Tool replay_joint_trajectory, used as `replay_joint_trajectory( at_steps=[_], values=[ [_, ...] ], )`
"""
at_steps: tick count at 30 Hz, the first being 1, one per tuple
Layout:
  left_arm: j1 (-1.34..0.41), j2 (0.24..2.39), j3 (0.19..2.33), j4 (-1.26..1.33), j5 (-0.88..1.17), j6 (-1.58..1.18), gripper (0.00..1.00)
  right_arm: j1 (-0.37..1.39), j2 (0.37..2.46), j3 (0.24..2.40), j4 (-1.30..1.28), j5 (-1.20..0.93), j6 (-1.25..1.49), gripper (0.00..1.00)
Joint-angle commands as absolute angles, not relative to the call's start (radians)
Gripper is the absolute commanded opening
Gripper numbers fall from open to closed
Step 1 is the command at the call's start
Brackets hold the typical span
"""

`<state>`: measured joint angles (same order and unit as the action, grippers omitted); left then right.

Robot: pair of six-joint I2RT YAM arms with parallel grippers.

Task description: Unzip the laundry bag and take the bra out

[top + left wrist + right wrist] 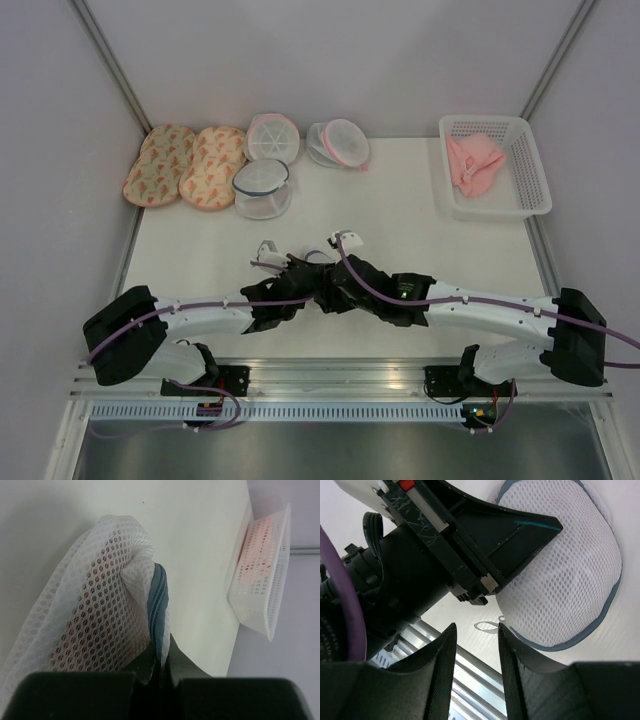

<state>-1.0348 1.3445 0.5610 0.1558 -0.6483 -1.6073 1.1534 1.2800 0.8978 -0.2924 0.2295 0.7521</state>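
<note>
Near the front edge of the table, right in the middle, the two arms meet over the laundry bag. The left gripper is closed tight on the bag's blue-grey rim. The right gripper has its two fingers apart. The little silver zipper pull sits in the gap between them, and as far as I can see it is not pinched yet.

I think the job now is to grab that pull. To do it well, the right gripper should close gently, right on the little loop, and not catch the net beside it. Then it should slide along the rim, following the curve. The left gripper should hold the bag firm so it does not twist.

The bag is round and puffy, made of white net with small holes. It looks soft and floppy. Something dark red, the bra, shows through the net from inside. The zip looks closed.
</note>
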Motion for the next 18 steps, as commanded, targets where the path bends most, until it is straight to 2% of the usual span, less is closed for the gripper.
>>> replay_joint_trajectory(
  at_steps=[1,7,12,18],
  values=[
    [-1.043,1.333,0.541,-0.046,-0.732,-1.746,0.02,1.204,1.328,0.976,-0.446,0.393,0.865,0.43],
    [-1.045,1.309,0.519,-0.022,-0.736,-1.744,0.02,1.304,1.325,1.008,-0.564,0.52,0.992,0.43],
    [-1.045,1.307,0.5,0.049,-0.704,-1.72,0.02,1.321,1.324,0.991,-0.549,0.535,1.051,0.46],
    [-1.045,1.293,0.428,0.248,-0.67,-1.646,0.02,1.328,1.35,0.997,-0.502,0.512,1.078,0.49]
  ],
)
